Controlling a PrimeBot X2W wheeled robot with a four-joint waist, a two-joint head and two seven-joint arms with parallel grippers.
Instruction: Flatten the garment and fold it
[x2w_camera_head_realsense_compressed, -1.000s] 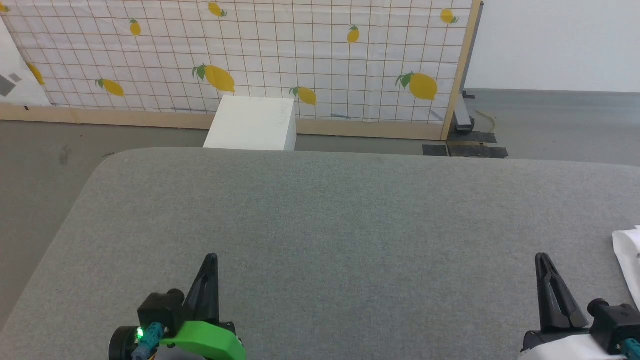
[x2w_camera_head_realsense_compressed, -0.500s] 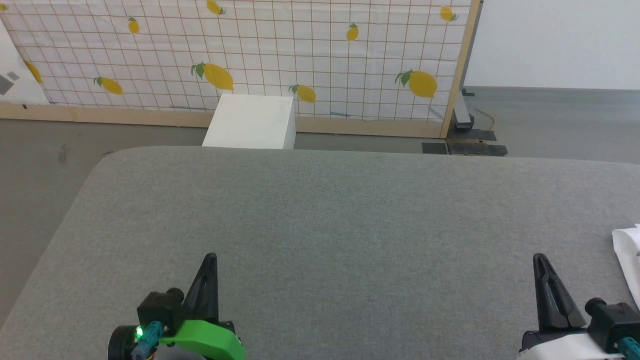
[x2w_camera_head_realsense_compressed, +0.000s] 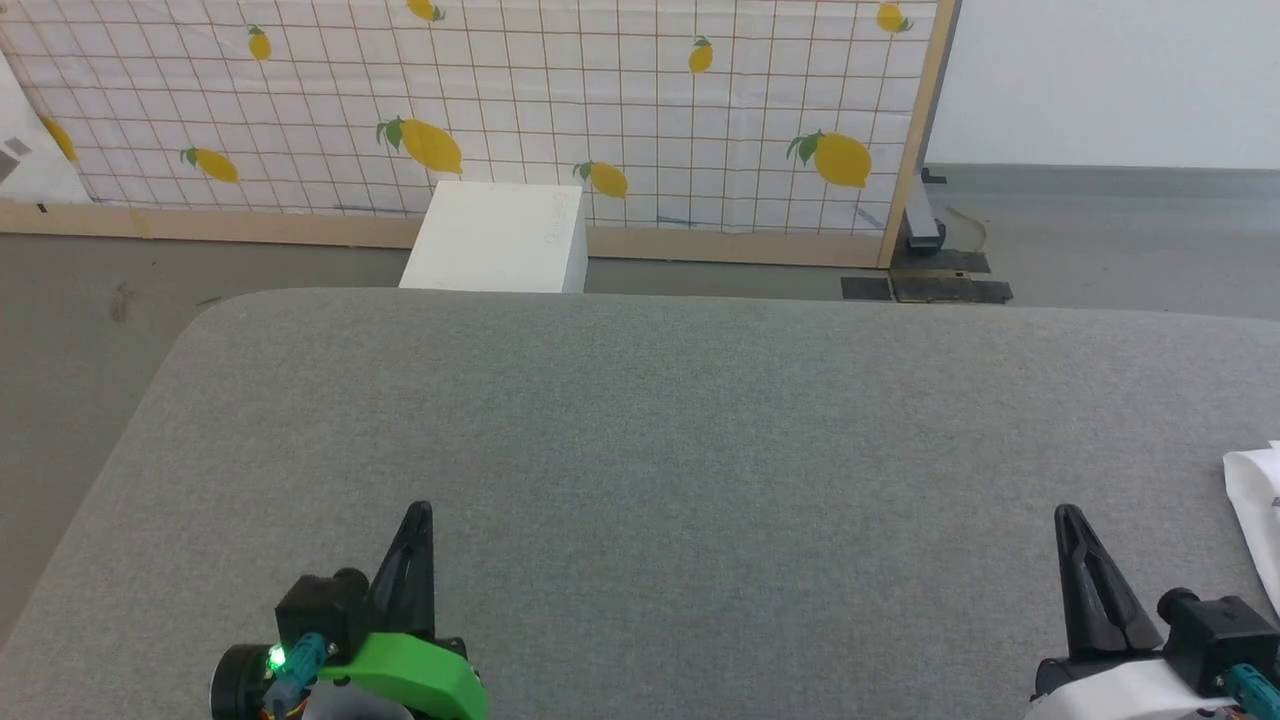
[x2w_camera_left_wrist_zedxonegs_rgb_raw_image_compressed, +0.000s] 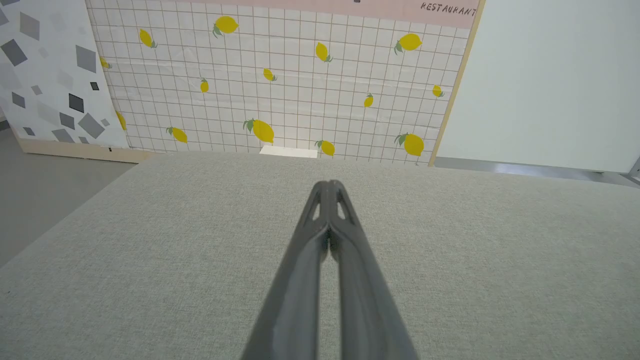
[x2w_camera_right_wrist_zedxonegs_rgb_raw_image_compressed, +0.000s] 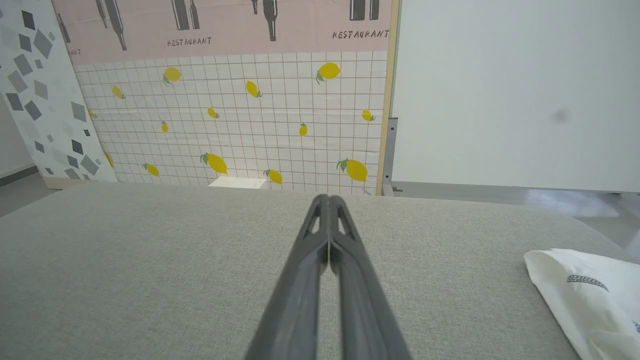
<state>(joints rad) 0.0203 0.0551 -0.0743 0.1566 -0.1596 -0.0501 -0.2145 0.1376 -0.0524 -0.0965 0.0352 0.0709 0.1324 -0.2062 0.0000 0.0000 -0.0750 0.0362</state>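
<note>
A corner of the white garment (x2w_camera_head_realsense_compressed: 1258, 505) lies on the grey padded table (x2w_camera_head_realsense_compressed: 640, 420) at the far right edge; the right wrist view shows the garment (x2w_camera_right_wrist_zedxonegs_rgb_raw_image_compressed: 590, 300) with a short line of dark zigzag stitching. My right gripper (x2w_camera_head_realsense_compressed: 1068, 516) hovers just left of it, shut and empty, fingers pressed together (x2w_camera_right_wrist_zedxonegs_rgb_raw_image_compressed: 328, 200). My left gripper (x2w_camera_head_realsense_compressed: 420, 512) stands at the lower left over bare table, also shut with nothing held (x2w_camera_left_wrist_zedxonegs_rgb_raw_image_compressed: 328, 185). Most of the garment lies beyond the frame edge.
A rigid white box (x2w_camera_head_realsense_compressed: 497, 240) stands on the floor behind the table's far edge. A lemon-print grid panel (x2w_camera_head_realsense_compressed: 600, 100) with a wooden frame runs behind it. The table's left corner (x2w_camera_head_realsense_compressed: 215, 310) is rounded, with grey floor beyond.
The whole head picture has shifted slightly as the camera tilted; box and panel sit a little higher. Both grippers and the garment hold their places.
</note>
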